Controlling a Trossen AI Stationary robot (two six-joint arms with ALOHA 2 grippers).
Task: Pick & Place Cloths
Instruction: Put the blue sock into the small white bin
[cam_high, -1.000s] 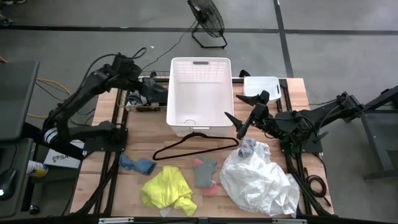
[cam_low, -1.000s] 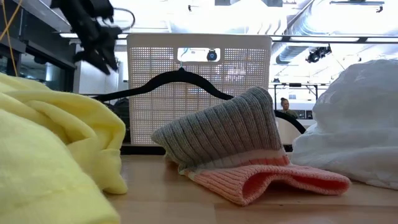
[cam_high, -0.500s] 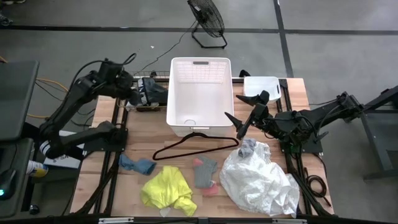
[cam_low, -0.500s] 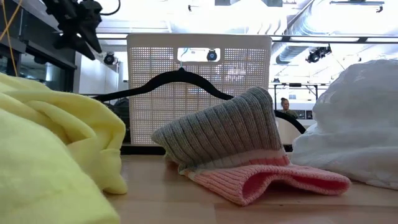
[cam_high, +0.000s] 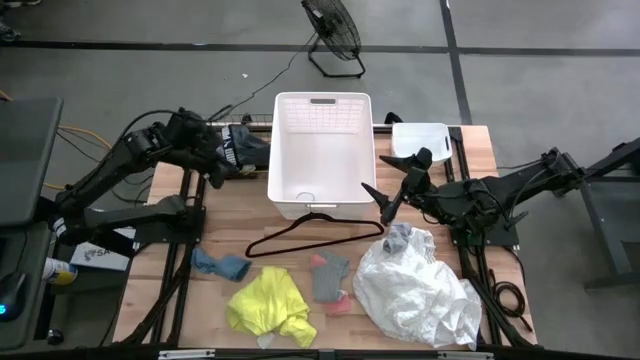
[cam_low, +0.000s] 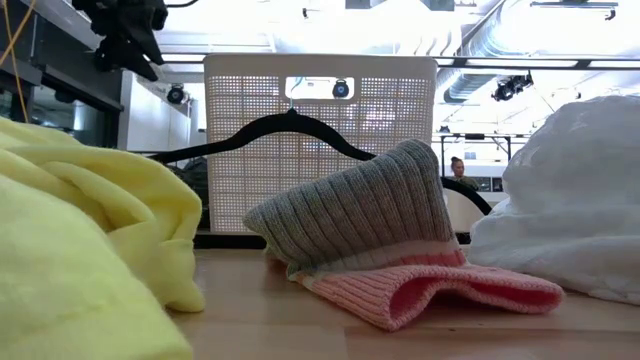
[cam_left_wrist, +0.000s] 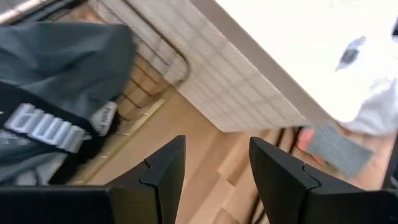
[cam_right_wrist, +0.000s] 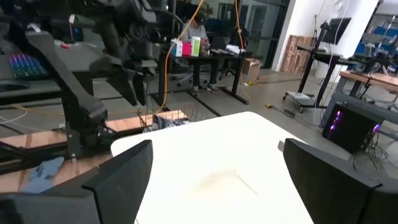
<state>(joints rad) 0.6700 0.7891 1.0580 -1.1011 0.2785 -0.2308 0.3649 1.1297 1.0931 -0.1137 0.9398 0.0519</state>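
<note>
Left gripper (cam_left_wrist: 211, 180), part-open and seemingly empty, hovers over the dark grey garment (cam_left_wrist: 59, 93) at the desk's far-left edge beside the basket (cam_high: 321, 155); right gripper (cam_high: 392, 178) spread wide, empty.

1. The table (cam_high: 170, 290) has a top of wood planks, pale and matt.
2. The basket (cam_high: 321, 150) is white plastic, smooth, with walls of fine perforated mesh.
3. The grey and pink cloth (cam_low: 380, 240) is a ribbed knit, rough looking.
4. The yellow cloth (cam_high: 268, 305) is soft, matt fabric.
5. The white cloth (cam_high: 425, 290) is thin and crinkled, slightly shiny.
6. The hanger (cam_high: 305, 237) is thin, black and smooth.
</note>
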